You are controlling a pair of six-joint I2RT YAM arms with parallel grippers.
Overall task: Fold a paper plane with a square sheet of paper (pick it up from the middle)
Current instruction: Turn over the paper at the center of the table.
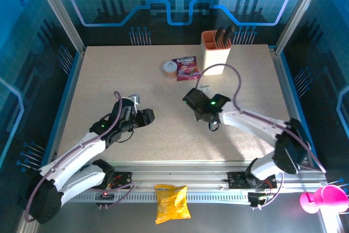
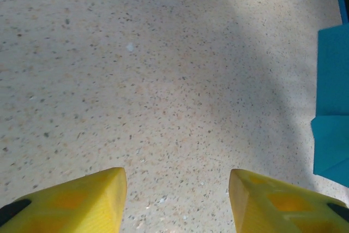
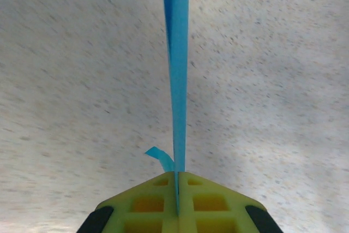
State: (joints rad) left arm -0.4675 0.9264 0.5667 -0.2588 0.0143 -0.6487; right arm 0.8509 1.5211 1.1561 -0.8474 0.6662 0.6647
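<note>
My right gripper is shut on the cyan-blue sheet of paper. The paper is folded and seen edge-on, rising straight up from between the fingertips, with a small curl to its left. From above, the right gripper sits mid-table and hides the paper. My left gripper stands open over bare tabletop, nothing between its yellow fingers. A cyan-blue piece of paper shows at that view's right edge. In the top view the left gripper points toward the right one, a short gap apart.
A beige holder cup with tools stands at the back. Beside it lie a pink-red snack packet and a small round tub. A yellow snack bag lies below the table's front rail. A pink object sits at the bottom right.
</note>
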